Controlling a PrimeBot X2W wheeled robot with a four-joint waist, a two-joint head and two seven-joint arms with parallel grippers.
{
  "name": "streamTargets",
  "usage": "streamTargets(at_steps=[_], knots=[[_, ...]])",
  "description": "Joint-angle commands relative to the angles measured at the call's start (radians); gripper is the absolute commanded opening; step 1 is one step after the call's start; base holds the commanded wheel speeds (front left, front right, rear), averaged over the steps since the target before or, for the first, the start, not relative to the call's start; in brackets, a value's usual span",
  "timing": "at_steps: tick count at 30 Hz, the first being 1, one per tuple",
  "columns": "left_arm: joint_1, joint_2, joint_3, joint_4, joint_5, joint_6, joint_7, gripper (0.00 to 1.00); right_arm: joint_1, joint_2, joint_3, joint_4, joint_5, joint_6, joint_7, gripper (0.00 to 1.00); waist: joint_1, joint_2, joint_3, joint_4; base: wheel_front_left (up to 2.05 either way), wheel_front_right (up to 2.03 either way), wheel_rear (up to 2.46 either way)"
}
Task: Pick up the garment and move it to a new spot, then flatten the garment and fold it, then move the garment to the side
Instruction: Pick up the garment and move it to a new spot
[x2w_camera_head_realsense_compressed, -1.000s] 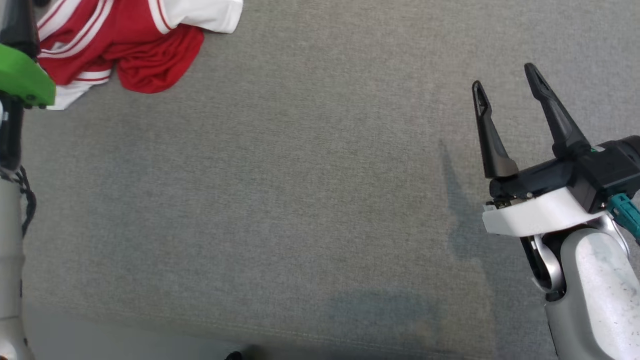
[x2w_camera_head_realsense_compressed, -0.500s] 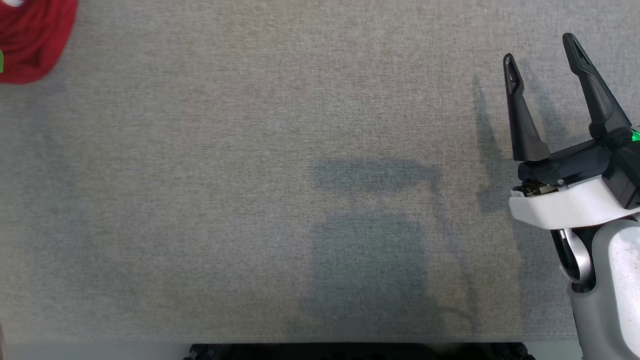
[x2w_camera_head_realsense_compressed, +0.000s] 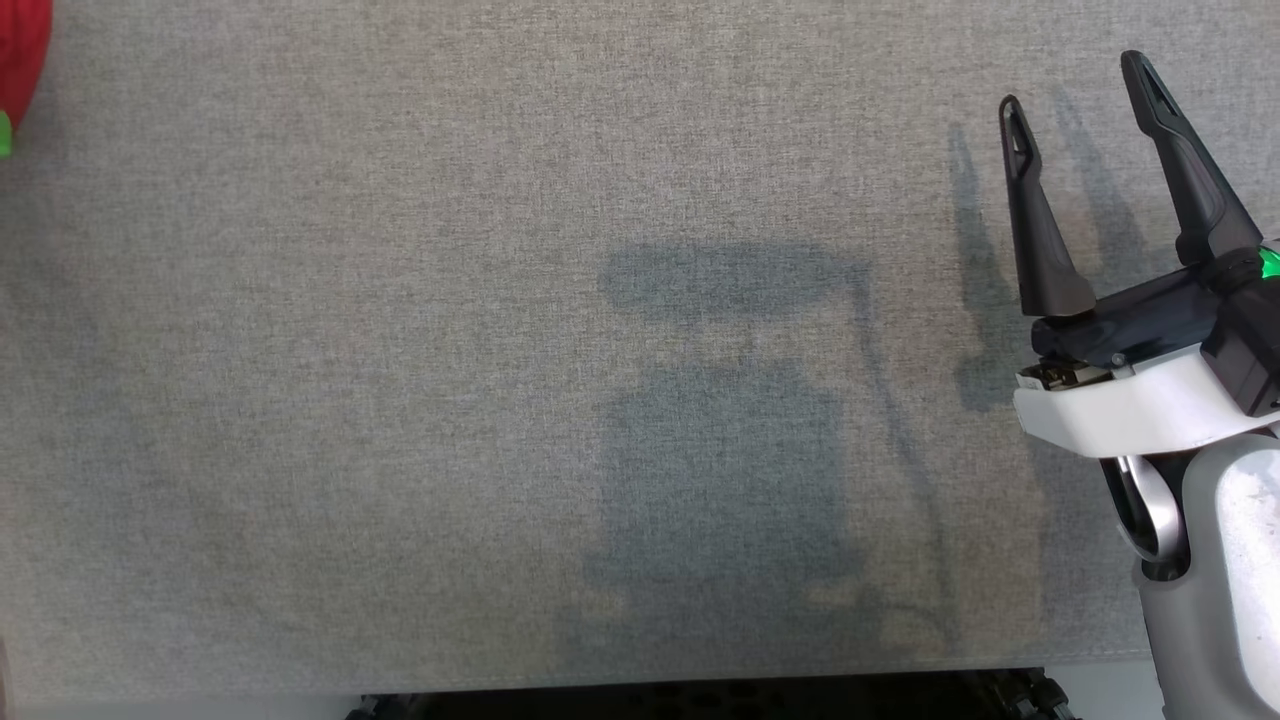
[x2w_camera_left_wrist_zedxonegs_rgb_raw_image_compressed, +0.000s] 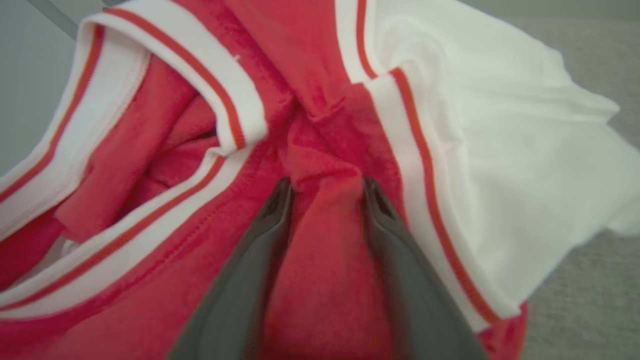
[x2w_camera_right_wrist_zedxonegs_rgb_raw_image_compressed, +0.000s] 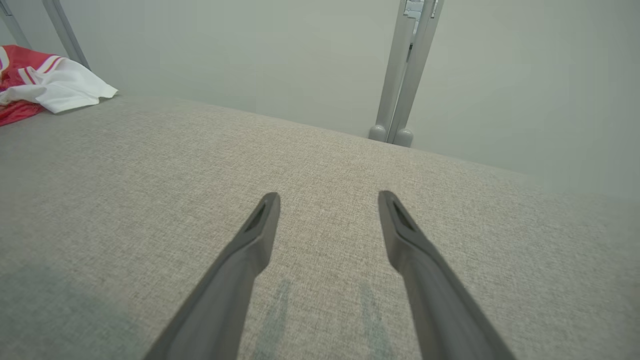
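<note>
Now: red-and-white jersey (x2w_camera_left_wrist_zedxonegs_rgb_raw_image_compressed: 325, 100), pickup begun.
My left gripper (x2w_camera_left_wrist_zedxonegs_rgb_raw_image_compressed: 326, 186) has just narrowed, pinching its red fold; right gripper (x2w_camera_head_realsense_compressed: 1072, 85) wide apart, empty.

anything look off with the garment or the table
The garment lies crumpled in a heap near the table edge, not flat, with a red fold bunched between the left gripper fingers. No tear or spill shows.

No text, label or number is legible (garment (x2w_camera_left_wrist_zedxonegs_rgb_raw_image_compressed: 500, 150) bears only stripes).
</note>
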Motion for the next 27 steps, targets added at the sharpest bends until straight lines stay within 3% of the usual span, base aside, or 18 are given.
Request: streamTargets(at_steps=[1, 15, 27], knots=[[-0.004, -0.004, -0.005, 0.016, 0.0, -0.002, -0.005, 0.0, 0.004, -0.005, -0.003, 0.006, -0.003, 0.0, -0.007, 1.0, 0.0, 0.0, -0.01, 0.001, 0.0, 0.0, 0.0], [-0.063, 0.074, -0.054, 0.022, 0.041, -0.012, -0.134, 0.0, 0.026, 0.057, 0.014, 0.126, 0.019, 0.0, -0.079, 1.0, 0.0, 0.0, -0.223, -0.013, 0.0, 0.0, 0.0], [-0.047, 0.017, -0.205, -0.119, 0.006, -0.028, -0.153, 0.0, 0.08, 0.102, 0.01, 0.225, 0.04, 0.0, -0.123, 1.0, 0.0, 0.0, -0.443, -0.013, 0.0, 0.0, 0.0]])
